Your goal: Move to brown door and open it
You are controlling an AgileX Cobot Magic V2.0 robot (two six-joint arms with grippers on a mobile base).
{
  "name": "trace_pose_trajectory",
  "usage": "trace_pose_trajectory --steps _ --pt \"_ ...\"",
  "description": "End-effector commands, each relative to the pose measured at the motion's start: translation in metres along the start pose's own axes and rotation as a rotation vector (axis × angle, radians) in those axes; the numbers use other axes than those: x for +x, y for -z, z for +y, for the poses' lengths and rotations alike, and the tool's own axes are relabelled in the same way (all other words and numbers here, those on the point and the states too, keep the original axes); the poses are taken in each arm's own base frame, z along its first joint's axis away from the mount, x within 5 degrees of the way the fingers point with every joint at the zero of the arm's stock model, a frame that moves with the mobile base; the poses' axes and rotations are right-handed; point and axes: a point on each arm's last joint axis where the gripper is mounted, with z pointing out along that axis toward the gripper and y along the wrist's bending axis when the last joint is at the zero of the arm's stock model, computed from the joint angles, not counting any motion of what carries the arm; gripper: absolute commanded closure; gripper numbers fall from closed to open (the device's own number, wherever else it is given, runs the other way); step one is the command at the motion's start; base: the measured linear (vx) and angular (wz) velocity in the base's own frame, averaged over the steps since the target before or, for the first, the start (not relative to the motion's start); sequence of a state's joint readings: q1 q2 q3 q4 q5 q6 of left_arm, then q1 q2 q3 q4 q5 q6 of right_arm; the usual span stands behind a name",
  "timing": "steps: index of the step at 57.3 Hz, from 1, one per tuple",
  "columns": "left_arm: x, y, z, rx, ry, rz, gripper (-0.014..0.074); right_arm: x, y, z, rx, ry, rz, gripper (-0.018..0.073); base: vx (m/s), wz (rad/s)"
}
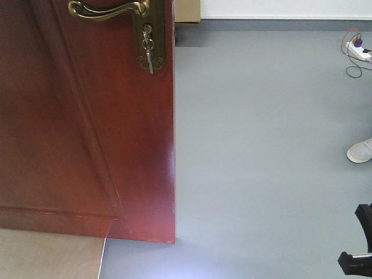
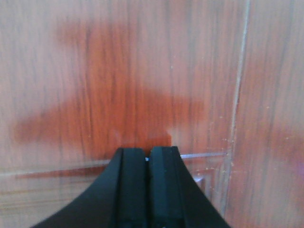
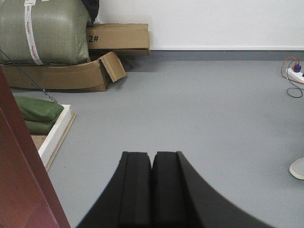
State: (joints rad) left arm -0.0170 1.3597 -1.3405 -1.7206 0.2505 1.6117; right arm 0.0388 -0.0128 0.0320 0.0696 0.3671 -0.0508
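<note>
Left fingers (image 2: pixel 130 190) pressed together facing brown door (image 2: pixel 118 85); right fingers (image 3: pixel 135 190) together, empty.

Left tool (image 2: pixel 147 151) and right tool (image 3: pixel 152 155): matte black, blocky fingers (image 3: pixel 137 183) flaring into curved bases.

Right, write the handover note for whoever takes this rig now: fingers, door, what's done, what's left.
Left gripper: fingers shut, empty, pointing close at the brown door panel; whether they touch it can't be told.
Right gripper: fingers shut, empty, aimed past the door's edge over the grey floor.
Door: fills the left of the front view, with the brass lever handle at the top and the key hanging in the keyhole below it.
Done: the base is up at the door.
Left: neither gripper is on the handle; probably press the lever, then swing the door. Whether it is latched doesn't show.
</note>
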Motion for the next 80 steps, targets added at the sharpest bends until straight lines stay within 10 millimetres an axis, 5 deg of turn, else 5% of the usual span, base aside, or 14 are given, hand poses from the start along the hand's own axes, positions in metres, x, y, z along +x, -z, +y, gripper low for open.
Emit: trace_pose_trajectory --steps 1,80 --pt "-0.0223 0.0094 -0.0065 0.023 0.038 -0.074 0.0561 -0.0058 0.0001 -0.0005 0.005 0.010 -0.078 0.0559 0.01 0.00" --pt "-0.0223 0.0094 -0.0065 0.023 0.038 -0.074 0.0561 -0.0058 0.0001 -0.0005 0.005 0.010 -0.078 0.0559 0.02 0.00"
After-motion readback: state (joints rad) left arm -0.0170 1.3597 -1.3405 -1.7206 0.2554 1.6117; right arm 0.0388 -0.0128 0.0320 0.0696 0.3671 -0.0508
